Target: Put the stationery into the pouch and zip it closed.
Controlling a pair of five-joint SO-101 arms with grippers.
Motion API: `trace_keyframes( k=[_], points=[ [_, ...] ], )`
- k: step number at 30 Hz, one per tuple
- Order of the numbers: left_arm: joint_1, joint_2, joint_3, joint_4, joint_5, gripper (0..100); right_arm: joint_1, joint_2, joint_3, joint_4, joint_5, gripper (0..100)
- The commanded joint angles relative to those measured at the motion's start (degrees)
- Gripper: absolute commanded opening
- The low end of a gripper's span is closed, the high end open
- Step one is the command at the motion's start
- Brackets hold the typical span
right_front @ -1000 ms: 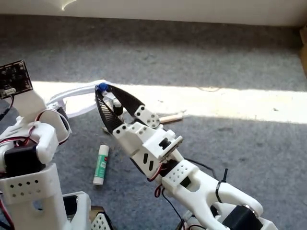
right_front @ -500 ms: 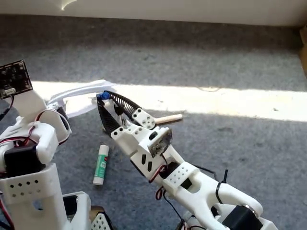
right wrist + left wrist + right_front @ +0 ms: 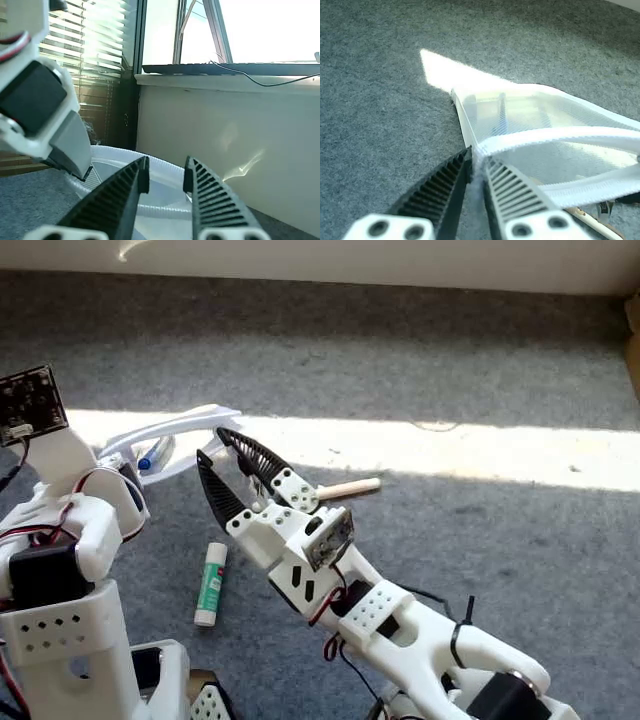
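Note:
A white mesh pouch (image 3: pixel 178 430) lies open at the left in the sunlit strip, with a blue pen (image 3: pixel 150 456) inside it. My left gripper (image 3: pixel 477 162) is shut on the pouch's (image 3: pixel 540 125) hem near its corner. My right gripper (image 3: pixel 212 445) hangs open just right of the pouch mouth, with nothing between its fingers. In the right wrist view the same gripper (image 3: pixel 166 165) points at the pouch rim (image 3: pixel 107 151). A green and white glue stick (image 3: pixel 211 583) lies on the carpet below the pouch. A wooden pencil (image 3: pixel 348 487) lies behind the right gripper.
Grey carpet covers the floor, crossed by a bright band of sunlight (image 3: pixel 480 455). The left arm's white body (image 3: pixel 60 540) fills the near left. A pale wall (image 3: pixel 400 260) runs along the far edge.
The right gripper held a blue-capped pen at the pouch mouth. It has let go and opened, and has drawn back a little. The pen now lies inside the pouch.

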Motion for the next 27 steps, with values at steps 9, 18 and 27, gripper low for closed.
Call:
trace_keyframes(
  k=[9,18,27],
  points=[
    [-1.71,-1.19,-0.57,-1.23,0.18,1,5.41,-31.69,-4.09,50.51,-11.52,11.2],
    [-4.0,-1.19,-0.75,-1.23,0.53,1,5.76,-36.35,-11.12,70.55,-11.43,11.2],
    [-8.57,-1.19,-0.92,-1.23,2.64,1,5.49,-36.35,-20.35,87.08,-14.33,11.4]
  ],
)
